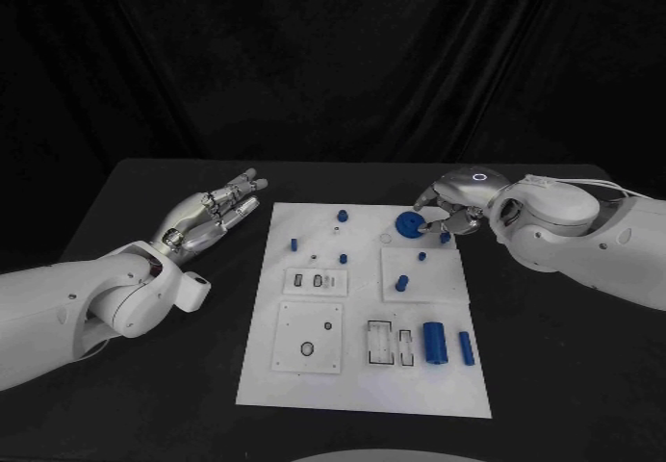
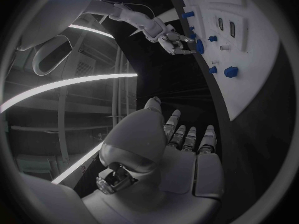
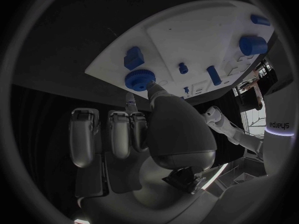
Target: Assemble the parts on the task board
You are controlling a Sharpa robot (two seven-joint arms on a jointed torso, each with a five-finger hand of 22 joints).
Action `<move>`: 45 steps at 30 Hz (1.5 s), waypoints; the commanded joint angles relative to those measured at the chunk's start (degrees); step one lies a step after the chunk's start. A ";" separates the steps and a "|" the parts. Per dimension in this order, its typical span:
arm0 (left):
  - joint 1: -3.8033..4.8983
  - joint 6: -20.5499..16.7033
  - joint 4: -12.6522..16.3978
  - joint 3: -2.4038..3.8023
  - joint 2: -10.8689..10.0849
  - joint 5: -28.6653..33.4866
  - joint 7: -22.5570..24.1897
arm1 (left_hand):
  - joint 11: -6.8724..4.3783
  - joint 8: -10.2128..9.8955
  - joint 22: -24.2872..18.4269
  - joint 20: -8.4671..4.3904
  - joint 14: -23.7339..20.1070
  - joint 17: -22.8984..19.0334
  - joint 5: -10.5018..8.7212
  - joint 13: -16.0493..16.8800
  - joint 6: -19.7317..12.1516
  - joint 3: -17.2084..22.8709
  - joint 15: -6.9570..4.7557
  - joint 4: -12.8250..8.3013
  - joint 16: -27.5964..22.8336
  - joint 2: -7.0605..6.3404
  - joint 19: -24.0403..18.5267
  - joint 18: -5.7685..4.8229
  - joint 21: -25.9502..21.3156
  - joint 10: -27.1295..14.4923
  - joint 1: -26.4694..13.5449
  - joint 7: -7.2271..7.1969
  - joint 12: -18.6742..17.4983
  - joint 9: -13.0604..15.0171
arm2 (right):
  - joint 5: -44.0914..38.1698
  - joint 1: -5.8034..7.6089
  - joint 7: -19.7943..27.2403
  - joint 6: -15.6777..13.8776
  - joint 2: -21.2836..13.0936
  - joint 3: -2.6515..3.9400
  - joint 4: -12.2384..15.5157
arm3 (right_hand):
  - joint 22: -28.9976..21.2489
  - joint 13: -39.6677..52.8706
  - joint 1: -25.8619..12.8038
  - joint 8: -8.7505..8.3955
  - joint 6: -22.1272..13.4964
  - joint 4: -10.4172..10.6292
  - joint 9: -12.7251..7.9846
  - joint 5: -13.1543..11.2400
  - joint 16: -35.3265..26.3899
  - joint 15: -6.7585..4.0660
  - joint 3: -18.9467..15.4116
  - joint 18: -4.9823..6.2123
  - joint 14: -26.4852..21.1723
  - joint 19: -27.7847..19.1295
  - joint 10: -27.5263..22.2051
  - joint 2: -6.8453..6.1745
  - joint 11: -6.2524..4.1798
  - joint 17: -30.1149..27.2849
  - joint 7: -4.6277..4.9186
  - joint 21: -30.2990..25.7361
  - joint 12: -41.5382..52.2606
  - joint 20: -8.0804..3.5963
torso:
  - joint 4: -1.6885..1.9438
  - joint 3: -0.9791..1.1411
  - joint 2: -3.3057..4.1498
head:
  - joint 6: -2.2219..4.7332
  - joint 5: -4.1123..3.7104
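The left hand (image 1: 211, 212) hovers over the black bench (image 1: 153, 192) just off the left edge of the task board (image 1: 364, 385), fingers stretched out and apart, holding nothing. The white task board lies in the middle of the bench. Small blue pegs (image 1: 294, 244) stand near its far left part, and rectangular slots (image 1: 315, 280) sit below them, with a square plate (image 1: 308, 337) nearer the robot. Further right, 2 blue cylinders (image 1: 434, 343) lie side by side near the board's near right part. At the far right corner a round blue knurled gear (image 1: 410, 225) stands on the board. The right hand (image 1: 455, 204) is at that corner, its fingertips (image 3: 151, 87) touching the gear's rim; the other fingers are curled beside it. Whether it actually grips the gear, I cannot tell.
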 commanded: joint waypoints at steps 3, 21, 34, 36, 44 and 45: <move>0.13 0.73 -0.03 0.05 0.29 0.04 4.70 | 0.46 0.36 0.03 0.39 0.08 -0.05 0.30 0.00 -0.06 0.49 -0.14 -0.02 -0.21 0.07 0.09 0.99 -0.21 0.11 0.42 0.36 0.09 0.04 | -0.38 -0.45 -1.16 -1.94 0.04 0.04 0.46 | 15.06 15.04 2.17 1.21 1.62 -1.45 1.44 1.90 0.15 0.38 0.45 -1.31 6.02 5.95 5.96 0.21 -0.07 15.06 -0.29 1.96 0.14 0.34 | 0.08 0.02 -0.01 | -0.25 -0.15; 0.13 1.36 -0.26 0.05 0.78 0.03 4.17 | 1.03 0.39 0.04 0.57 0.08 -0.05 0.56 -0.01 0.10 0.66 -0.19 0.00 -0.21 0.26 0.10 0.98 -0.21 0.05 0.56 0.83 0.08 0.06 | -0.38 -1.41 -1.78 -1.04 1.98 0.04 -1.96 | 15.06 15.04 2.78 0.23 -0.99 -2.83 2.97 4.80 0.15 0.10 0.85 -1.31 6.02 5.95 5.96 0.64 -0.38 15.06 -0.57 1.96 0.14 0.10 | 0.09 0.03 0.00 | -0.61 -0.09; 0.13 1.66 -0.32 0.05 0.80 0.03 3.89 | 1.49 0.50 0.04 0.70 0.08 -0.05 0.65 0.05 0.59 0.75 -0.14 -0.01 -0.21 0.33 0.10 0.98 -0.21 0.29 0.65 1.22 0.14 0.12 | -0.37 -1.46 -0.48 -4.15 1.63 0.04 -1.85 | 15.06 15.04 2.47 5.44 -1.58 -4.88 13.33 6.67 0.15 -0.65 0.30 -1.31 6.02 5.95 5.96 2.31 -1.53 15.06 -1.78 1.96 0.14 -0.96 | 0.03 0.00 0.00 | -0.40 0.19; 0.13 1.71 -0.35 0.05 0.81 0.03 3.85 | 1.49 0.50 0.04 0.70 0.08 -0.05 0.65 0.05 0.59 0.75 -0.14 -0.01 -0.21 0.33 0.10 0.98 -0.21 0.29 0.65 1.22 0.14 0.12 | -0.37 -1.46 -0.20 -5.51 1.53 0.04 -1.68 | 15.06 15.04 2.40 8.00 -4.17 -5.81 19.54 6.45 0.15 -0.96 -0.30 -1.31 6.02 5.95 5.96 2.45 -1.74 15.06 -2.18 1.96 0.14 -1.01 | 0.09 -0.01 0.02 | -0.35 0.14; 0.12 1.80 -0.48 0.05 0.86 0.03 3.78 | 1.63 0.53 0.04 0.75 0.08 -0.05 0.64 0.07 0.67 0.77 -0.09 -0.01 -0.21 0.34 0.09 0.99 -0.21 0.42 0.67 1.34 0.17 0.13 | -0.38 -1.46 -0.81 -9.04 1.40 0.04 -1.27 | 15.06 15.04 2.15 14.88 -12.91 -6.70 39.82 5.79 0.15 -1.84 -0.56 -1.31 6.02 5.95 5.96 2.93 -2.68 15.06 -3.74 1.96 0.14 -1.73 | -0.01 -0.01 -0.05 | -0.29 0.26; 0.12 1.80 -0.49 0.05 0.86 0.03 3.76 | 1.63 0.53 0.04 0.75 0.08 -0.05 0.64 0.07 0.67 0.77 -0.09 -0.01 -0.21 0.34 0.09 0.99 -0.21 0.42 0.67 1.34 0.17 0.13 | -0.38 -1.46 -1.06 -9.05 1.40 0.04 -1.31 | 15.06 15.04 1.94 14.88 -13.60 -6.53 40.79 5.63 0.15 -1.82 -0.60 -1.31 6.02 5.95 5.96 2.88 -2.65 15.06 -3.43 1.96 0.14 -1.75 | 0.00 -0.01 -0.06 | -0.28 0.28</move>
